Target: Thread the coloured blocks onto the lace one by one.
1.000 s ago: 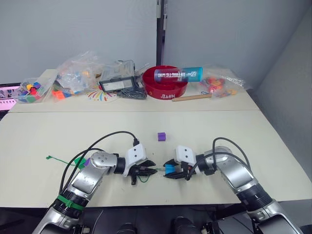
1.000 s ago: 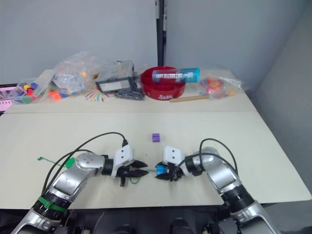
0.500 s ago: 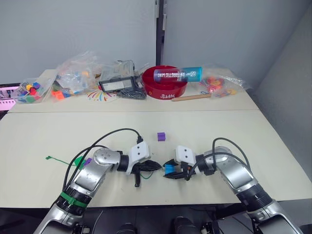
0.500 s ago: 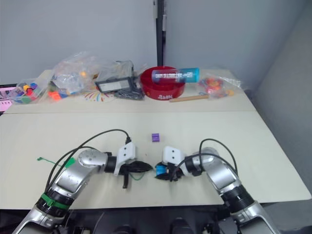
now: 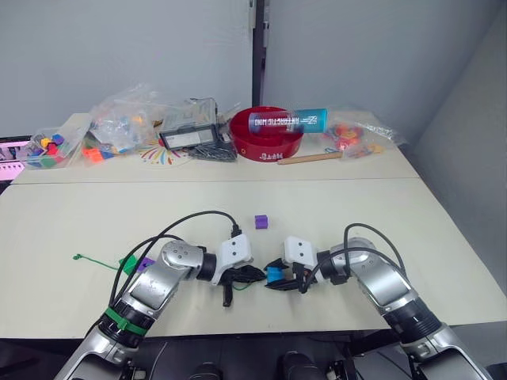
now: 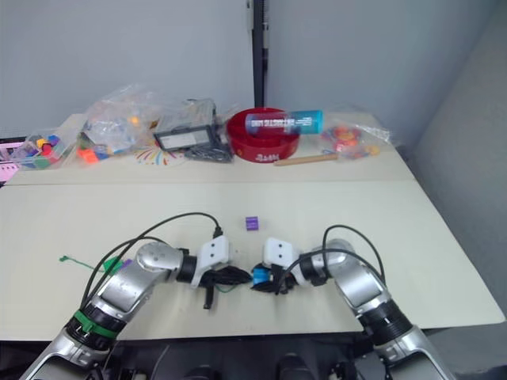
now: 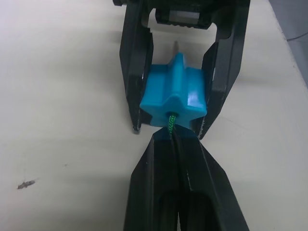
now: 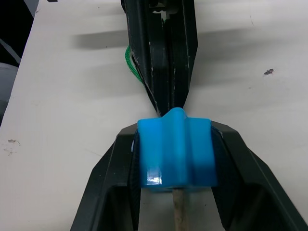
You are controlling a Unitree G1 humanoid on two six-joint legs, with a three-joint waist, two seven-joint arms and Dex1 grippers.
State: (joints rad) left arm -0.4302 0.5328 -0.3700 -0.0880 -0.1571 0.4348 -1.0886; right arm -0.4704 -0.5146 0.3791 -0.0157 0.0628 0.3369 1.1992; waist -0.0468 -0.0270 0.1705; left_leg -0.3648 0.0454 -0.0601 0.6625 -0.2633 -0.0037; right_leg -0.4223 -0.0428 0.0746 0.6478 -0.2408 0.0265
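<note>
Right gripper (image 5: 277, 279): pinching the cyan-blue block (image 5: 275, 275) between its two fingers, near the table's front edge (image 5: 261, 331).
Left gripper (image 5: 252, 275): fingers pressed together on the lace (image 5: 235, 288), tips just beside the cyan-blue block.
Head views, spare block: a purple block (image 5: 261, 222) sits alone, behind the cyan-blue block, with bare tabletop around it.
Head views, lace tail: thin green cord end (image 5: 78, 257) lies well to the left of the cyan-blue block; a green block (image 5: 128, 264) and a purple one (image 5: 145, 264) sit beside the left arm.
Head views, far edge: a red bowl (image 5: 269, 136) and bags of clutter (image 5: 127, 119) stand well behind the cyan-blue block.
Left wrist view: green cord (image 7: 171, 122) enters the hole in the block's near face; a pale tan tip (image 7: 175, 45) pokes out behind the block.
Right wrist view: tan tip (image 8: 179, 211) emerges from the block (image 8: 175, 151); a loop of green lace (image 8: 131, 63) shows beside the closed left fingers (image 8: 163, 53).
</note>
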